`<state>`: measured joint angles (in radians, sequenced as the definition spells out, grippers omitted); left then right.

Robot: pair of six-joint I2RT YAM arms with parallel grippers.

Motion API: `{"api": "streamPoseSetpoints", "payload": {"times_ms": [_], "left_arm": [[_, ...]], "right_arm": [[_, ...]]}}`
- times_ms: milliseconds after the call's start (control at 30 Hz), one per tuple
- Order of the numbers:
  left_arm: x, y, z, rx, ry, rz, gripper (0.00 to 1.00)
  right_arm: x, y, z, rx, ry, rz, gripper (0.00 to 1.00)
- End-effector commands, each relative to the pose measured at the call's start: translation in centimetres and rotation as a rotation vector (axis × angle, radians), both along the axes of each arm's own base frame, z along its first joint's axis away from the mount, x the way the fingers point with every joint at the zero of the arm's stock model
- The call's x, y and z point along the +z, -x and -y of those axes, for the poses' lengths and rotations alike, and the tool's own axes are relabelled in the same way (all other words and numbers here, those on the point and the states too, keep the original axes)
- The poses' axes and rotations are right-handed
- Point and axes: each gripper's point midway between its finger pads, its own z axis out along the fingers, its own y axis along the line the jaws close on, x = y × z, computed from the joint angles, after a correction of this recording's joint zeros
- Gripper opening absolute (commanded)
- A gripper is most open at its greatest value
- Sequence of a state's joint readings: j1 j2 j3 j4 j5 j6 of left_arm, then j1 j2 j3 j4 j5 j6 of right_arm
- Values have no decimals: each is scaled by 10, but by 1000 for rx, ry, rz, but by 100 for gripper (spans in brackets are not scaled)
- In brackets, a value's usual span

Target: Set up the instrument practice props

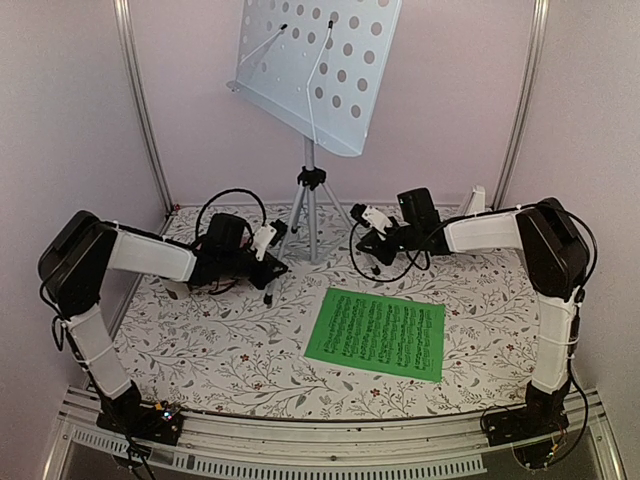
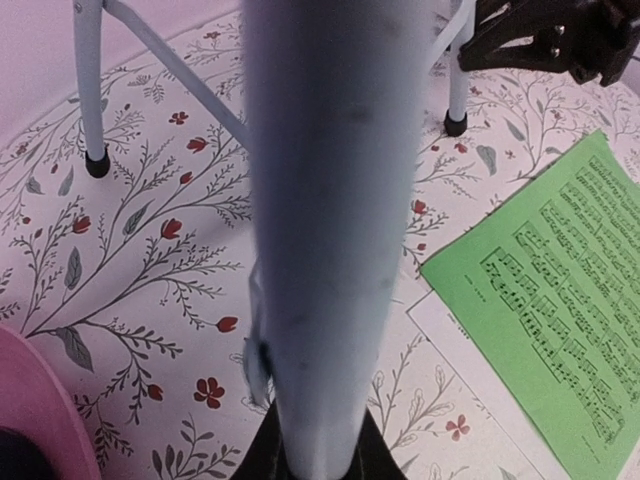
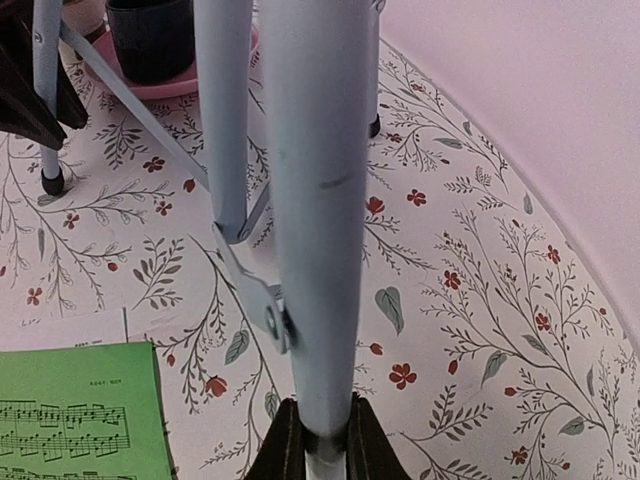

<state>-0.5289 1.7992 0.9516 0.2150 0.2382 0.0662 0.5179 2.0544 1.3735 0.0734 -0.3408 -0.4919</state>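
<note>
Both my left hand point(image 1: 268, 262) and right hand point(image 1: 362, 232) are pinched narrow on the slim legs point(image 2: 325, 250) of the music stand point(image 1: 311, 178) at the desk's point(image 1: 230, 350) far edge, low grips that I judge suit something light, stiff, slick-painted and top-heavy.

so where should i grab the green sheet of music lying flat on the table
Probably the right-hand short edge of the green sheet of music, from the right, fingers low along the floral tablecloth. It lies flat, so only an edge can be pinched; mind the white sheet beneath.
</note>
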Motion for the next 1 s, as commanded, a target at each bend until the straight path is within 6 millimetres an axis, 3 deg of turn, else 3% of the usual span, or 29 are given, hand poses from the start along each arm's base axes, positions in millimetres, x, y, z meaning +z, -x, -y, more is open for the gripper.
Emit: {"api": "streamPoseSetpoints", "payload": {"times_ms": [0,133,300,500,667,833,967], "left_arm": [[-9,12,-21,62,-34,-51,0],[-16,27,-16,44,-28,-75,0],[-30,56,11,-19,-20,-124,0],[-36,100,62,-79,19,-158,0],[-33,120,81,-45,84,-179,1],[-33,123,100,-39,114,-210,6],[-45,125,118,-38,126,-259,7]], "right_arm": [[14,-24,71,-197,36,21,0],[7,-31,101,-255,68,16,0],[-1,-41,114,-285,91,22,0],[6,-47,100,-235,41,36,0],[8,-48,92,-196,42,60,0],[18,-51,84,-165,24,93,2],[25,-50,73,-149,14,108,8]]}}
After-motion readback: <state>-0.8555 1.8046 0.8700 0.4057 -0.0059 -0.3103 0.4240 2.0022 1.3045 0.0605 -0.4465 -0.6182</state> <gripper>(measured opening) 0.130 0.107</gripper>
